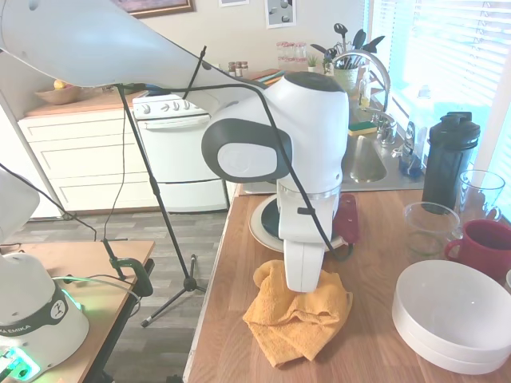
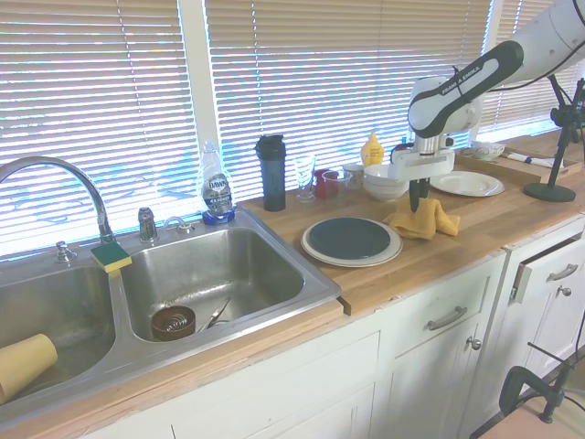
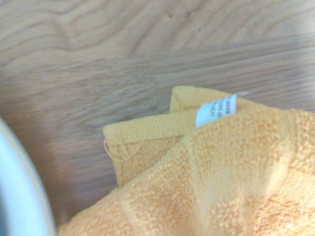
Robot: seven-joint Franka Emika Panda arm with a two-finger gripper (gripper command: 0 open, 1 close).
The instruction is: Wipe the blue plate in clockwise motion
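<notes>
Gripper (image 2: 420,203) sits down in the orange towel (image 2: 424,219) on the wooden surface (image 2: 475,224); can't tell whether the jaws are spread or pinching cloth. Blue plate (image 2: 348,238) lies just beside it, nested on a cream plate (image 2: 315,249). Plate looks glossy, stiff, breakable, likely to slide on the cream plate. Towel's soft, so bunch it mid-fold.

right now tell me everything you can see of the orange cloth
The orange cloth is a yellow-orange terry towel, crumpled into loose folds on the wooden counter, beside the blue plate and apart from it. A hemmed corner and a small white label show in the wrist view. The tool is down on the bunched top of it; whether the cloth is gripped cannot be told.
</notes>
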